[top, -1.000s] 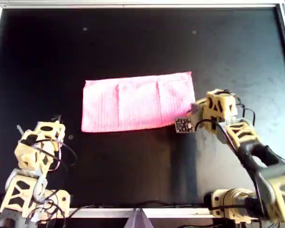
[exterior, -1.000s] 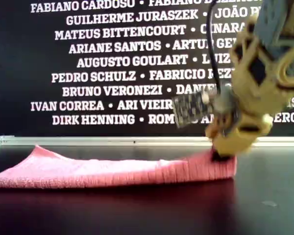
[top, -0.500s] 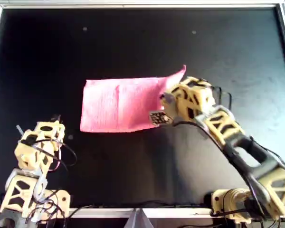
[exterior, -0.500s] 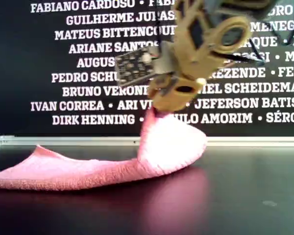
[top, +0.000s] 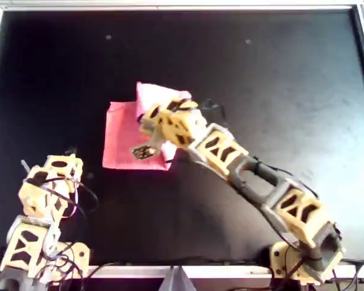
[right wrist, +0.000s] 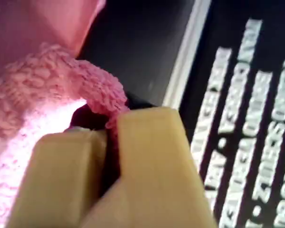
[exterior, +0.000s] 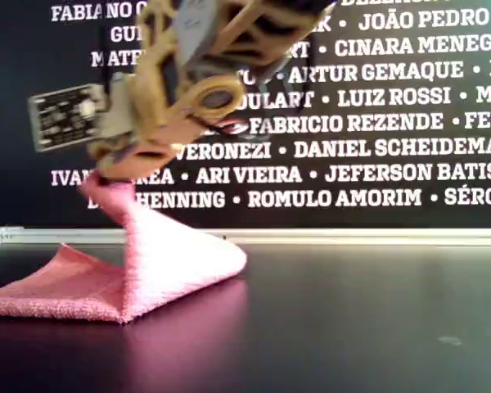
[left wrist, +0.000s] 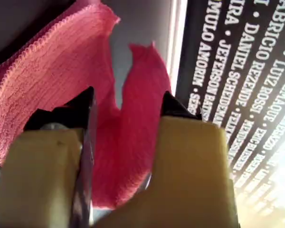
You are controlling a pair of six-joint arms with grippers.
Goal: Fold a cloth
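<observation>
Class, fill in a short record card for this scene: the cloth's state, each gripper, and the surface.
cloth: pink, one edge raised above the part lying flat, fold not yet finished
my second gripper: shut on the cloth's raised edge
my first gripper: open, holding nothing
surface: black table

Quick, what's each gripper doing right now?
My first gripper: open, jaws apart, the cloth showing between them.
My second gripper: shut on the cloth.
</observation>
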